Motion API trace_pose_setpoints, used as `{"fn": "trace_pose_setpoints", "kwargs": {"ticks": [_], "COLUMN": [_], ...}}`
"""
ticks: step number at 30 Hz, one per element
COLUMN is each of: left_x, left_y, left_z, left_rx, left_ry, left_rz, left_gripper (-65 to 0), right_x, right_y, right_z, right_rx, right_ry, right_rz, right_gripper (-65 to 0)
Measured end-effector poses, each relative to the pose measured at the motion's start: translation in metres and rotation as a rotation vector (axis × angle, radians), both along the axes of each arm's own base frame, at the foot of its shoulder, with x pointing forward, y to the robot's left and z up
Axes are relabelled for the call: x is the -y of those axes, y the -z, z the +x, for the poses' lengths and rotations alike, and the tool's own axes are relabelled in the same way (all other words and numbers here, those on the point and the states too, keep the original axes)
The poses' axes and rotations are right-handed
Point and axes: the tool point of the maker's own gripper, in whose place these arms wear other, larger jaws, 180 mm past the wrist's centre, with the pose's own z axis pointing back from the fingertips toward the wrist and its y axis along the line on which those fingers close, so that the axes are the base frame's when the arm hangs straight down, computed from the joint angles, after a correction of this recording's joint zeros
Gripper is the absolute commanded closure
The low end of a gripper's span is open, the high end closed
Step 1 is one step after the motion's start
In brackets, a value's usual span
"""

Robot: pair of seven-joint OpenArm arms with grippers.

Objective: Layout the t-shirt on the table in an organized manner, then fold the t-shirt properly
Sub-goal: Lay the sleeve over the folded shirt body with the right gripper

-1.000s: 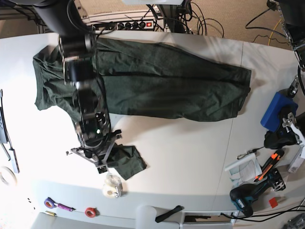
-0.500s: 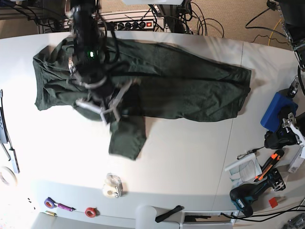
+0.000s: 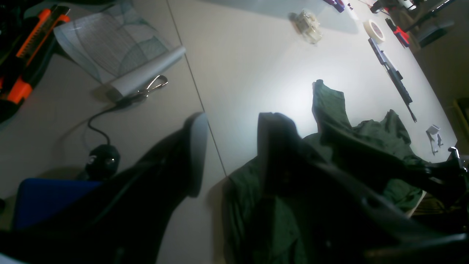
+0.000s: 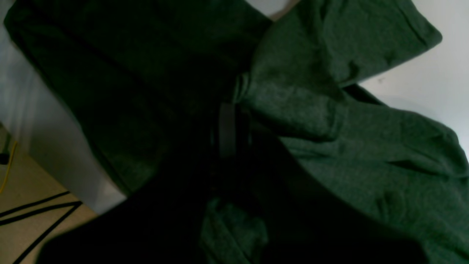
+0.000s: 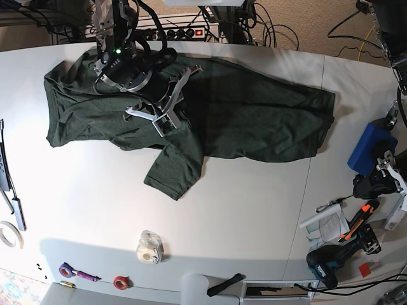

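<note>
The dark green t-shirt [image 5: 254, 114] lies stretched across the far half of the white table [image 5: 254, 210], with one sleeve [image 5: 172, 178] trailing toward the front. My right gripper [image 5: 164, 117] is well above the shirt's left part. In the right wrist view it [image 4: 229, 121] is shut on a bunched fold of the shirt [image 4: 366, 165]. My left gripper [image 3: 234, 121] is open and empty above the table's right side, near the blue box. It shows partly at the right edge of the base view.
A tape dispenser [image 5: 151, 248] and tape rolls [image 5: 121, 281] sit near the front edge. A blue box [image 5: 372, 146], orange cutter [image 5: 359, 222], paper [image 5: 324, 225] and drill [image 5: 331, 260] crowd the right side. A black tool [image 5: 9, 184] lies at the left edge.
My right gripper has moved from the table's front toward the far edge and right, pulling the sleeve partly up onto the shirt. The shirt's right part has not moved.
</note>
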Motion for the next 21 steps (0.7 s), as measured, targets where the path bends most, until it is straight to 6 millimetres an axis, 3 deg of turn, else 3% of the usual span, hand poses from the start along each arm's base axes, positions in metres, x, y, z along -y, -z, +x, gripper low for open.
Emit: {"fn": "trace_pose_setpoints", "kwargs": {"ticks": [3,7,9,11,14,17,19,21], "left_x": [0.0,0.0,0.0,0.0,0.006,0.022,0.037,0.051], "left_y": [0.0,0.0,0.0,0.0,0.007,0.029,0.043,0.05], "left_z": [0.0,0.0,0.0,0.0,-0.002,-0.011,-0.018,-0.019], "left_rx": [0.0,0.0,0.0,-0.001,-0.01,-0.054,-0.083,-0.091], "left_ry": [0.0,0.0,0.0,0.0,0.003,0.014,0.027,0.036], "left_rz": [0.0,0.0,0.0,-0.001,-0.018,-0.054,-0.085,-0.121], "left_gripper": [-24.3,-24.3,-24.3,-24.3,-24.3,-24.3,-24.3,-24.3], "right_x": [0.0,-0.008,-0.013,-0.005,0.042,0.105,0.133,0.155], "right_y": [0.002,-0.002,-0.013,-0.027,-0.059,-0.084,-0.076,-0.049], "right_z": [-0.002,-0.004,0.004,0.023,0.07,0.109,0.127,0.141], "right_rx": [-0.01,0.005,0.074,0.194,0.395,0.464,0.419,0.321], "right_ry": [-0.004,-0.051,-0.06,-0.037,0.147,0.432,0.53,0.61], "right_rz": [-0.008,0.017,0.054,0.002,-0.164,-0.15,-0.076,-0.002], "right_gripper": [0.0,-24.4,-25.6,-25.6,-25.6,-25.6,-25.6,-25.6]}}
